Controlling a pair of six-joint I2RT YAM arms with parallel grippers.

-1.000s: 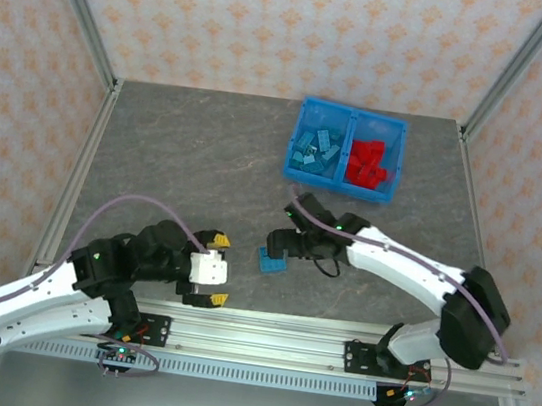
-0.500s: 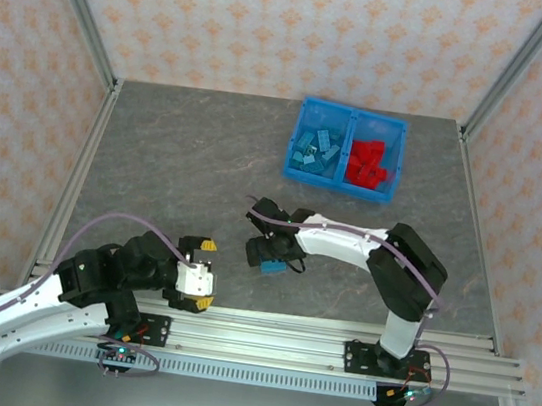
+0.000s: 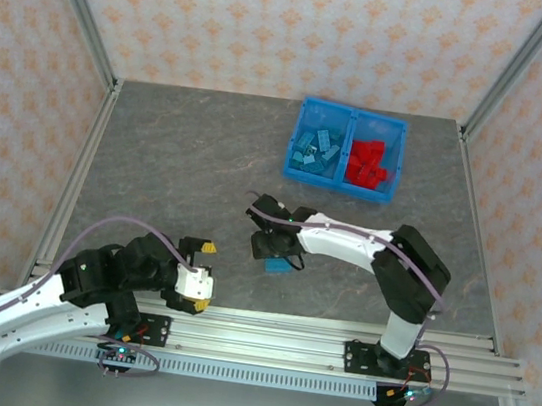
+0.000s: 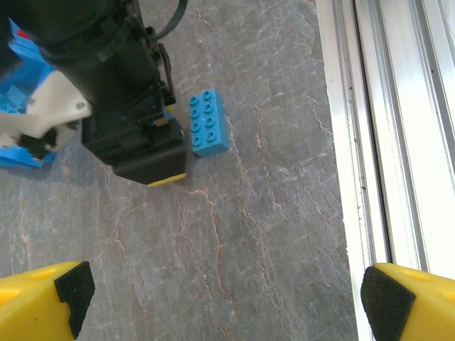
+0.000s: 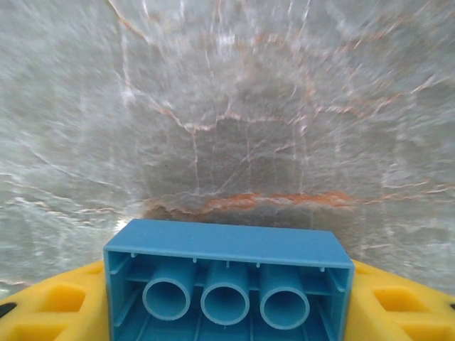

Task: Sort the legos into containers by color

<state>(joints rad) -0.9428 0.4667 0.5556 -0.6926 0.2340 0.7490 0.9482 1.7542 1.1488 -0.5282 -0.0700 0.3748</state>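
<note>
Bin (image 3: 357,111) of translucent blue plastic at far side of grey marbled table (image 3: 175,169), split by middle wall into two compartments. Light blue legos (image 3: 316,149) heaped in left compartment, red legos (image 3: 367,164) in right one.

Right gripper (image 3: 268,241) well short of bin, low over middle of table, arm reaching leftward from base at near edge. Clamped on blue brick (image 5: 227,249), as seen from right wrist: yellow pads (image 5: 53,309) pressed against both ends, hollow underside with three tubes turned toward camera, bare table beyond.

Loose blue brick (image 4: 208,122) flat on table, studs up, two rows of four, just beside right gripper on side nearer aluminium rail (image 4: 398,142). Lying lengthwise alongside black finger with yellow tip. Probably a separate piece from clamped one, judging by studs up here and underside there, though top view too coarse to settle it.

Left gripper (image 3: 202,275) close to rail, left of loose brick and well apart from it, aimed toward it. Spread wide: yellow fingertips (image 4: 43,298) with black pads at opposite bottom corners of left wrist view, bare table between them, holding nothing.
</note>
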